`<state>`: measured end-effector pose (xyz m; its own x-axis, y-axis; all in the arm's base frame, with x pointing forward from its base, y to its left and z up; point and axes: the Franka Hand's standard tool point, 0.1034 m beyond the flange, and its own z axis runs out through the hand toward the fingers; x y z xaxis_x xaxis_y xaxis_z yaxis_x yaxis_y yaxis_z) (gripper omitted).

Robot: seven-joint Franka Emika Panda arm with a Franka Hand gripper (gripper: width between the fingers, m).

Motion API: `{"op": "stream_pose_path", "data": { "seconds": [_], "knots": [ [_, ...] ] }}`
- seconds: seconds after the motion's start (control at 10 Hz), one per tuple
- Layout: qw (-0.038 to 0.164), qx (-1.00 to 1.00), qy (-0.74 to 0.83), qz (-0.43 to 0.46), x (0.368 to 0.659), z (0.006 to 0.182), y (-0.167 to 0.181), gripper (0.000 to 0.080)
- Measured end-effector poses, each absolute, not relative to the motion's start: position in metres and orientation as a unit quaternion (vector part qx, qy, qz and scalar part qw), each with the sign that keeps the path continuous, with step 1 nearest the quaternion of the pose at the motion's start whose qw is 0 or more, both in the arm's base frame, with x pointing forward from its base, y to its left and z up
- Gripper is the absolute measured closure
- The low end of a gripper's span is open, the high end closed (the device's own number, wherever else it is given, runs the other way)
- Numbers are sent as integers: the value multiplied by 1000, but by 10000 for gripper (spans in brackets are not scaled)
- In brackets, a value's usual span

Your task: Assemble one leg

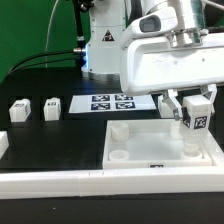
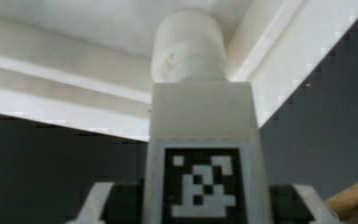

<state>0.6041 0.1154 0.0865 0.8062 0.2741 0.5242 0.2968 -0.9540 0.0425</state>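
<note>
At the exterior view's right, the two-finger gripper (image 1: 195,114) clamps a small white plastic leg (image 1: 198,125) upright over the white square tray (image 1: 135,165)

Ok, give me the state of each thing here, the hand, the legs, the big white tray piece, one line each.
hand: shut on the held leg.
held leg: upright, over the tray piece's side on the exterior view's right; seated or not, cannot tell.
first loose leg: lying on the table, untouched.
second loose leg: lying beside it, untouched.
tray piece: lying flat; its two sockets on the exterior view's left empty.
</note>
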Motion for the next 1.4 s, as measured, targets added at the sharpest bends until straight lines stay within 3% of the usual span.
{"op": "stream_pose_path", "data": {
  "seconds": [1.4],
  "knots": [
    [19,-945,-147,-291,606,74,114,507]
  ]
}}
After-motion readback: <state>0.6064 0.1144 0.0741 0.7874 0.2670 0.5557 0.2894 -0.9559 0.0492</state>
